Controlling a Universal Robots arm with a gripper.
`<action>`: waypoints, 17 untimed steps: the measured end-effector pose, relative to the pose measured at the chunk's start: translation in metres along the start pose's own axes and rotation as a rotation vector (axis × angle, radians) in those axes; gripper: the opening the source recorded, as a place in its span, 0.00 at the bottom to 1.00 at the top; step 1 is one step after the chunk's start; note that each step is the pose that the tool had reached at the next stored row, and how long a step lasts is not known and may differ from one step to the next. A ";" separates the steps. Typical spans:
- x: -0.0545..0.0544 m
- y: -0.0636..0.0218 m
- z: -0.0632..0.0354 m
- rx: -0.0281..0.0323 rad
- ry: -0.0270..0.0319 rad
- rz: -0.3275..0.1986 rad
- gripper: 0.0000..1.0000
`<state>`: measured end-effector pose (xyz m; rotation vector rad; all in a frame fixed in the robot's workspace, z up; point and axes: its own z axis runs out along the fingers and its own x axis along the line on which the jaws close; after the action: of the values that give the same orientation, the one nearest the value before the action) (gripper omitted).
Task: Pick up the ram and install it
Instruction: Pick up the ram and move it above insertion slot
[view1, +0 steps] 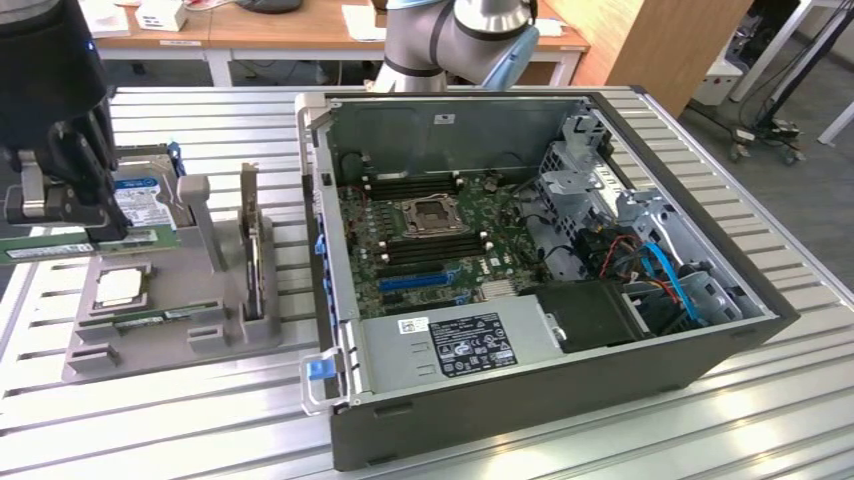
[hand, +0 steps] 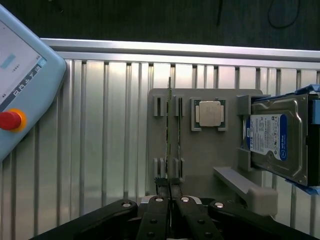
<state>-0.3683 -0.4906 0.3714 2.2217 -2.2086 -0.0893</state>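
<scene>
Over the ribbed metal table (hand: 110, 130), the claw (hand: 170, 188) clamps the thin green ram (hand: 169, 130).

Black end effector (view1: 60, 222) holding ram (view1: 83, 243) above gray fixture (view1: 160, 342), open computer case (view1: 534, 400) alongside.

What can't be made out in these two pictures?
Wrist view: the ram shows edge-on, so its face is hidden.
Wrist view: the hard drive is cut off by the picture's edge.
Exterior view: the robot arm is cut off by the top edge.
Exterior view: the print on the computer's label is too small to read.
</scene>
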 end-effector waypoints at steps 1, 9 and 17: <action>0.000 0.0001 -0.0018 0.0000 0.0000 0.000 0.11; 0.000 0.0007 -0.0147 0.0000 0.0000 0.000 0.11; -0.001 0.0014 -0.0300 0.0000 0.0000 0.000 0.11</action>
<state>-0.3683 -0.4906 0.4015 2.2217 -2.2086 -0.0893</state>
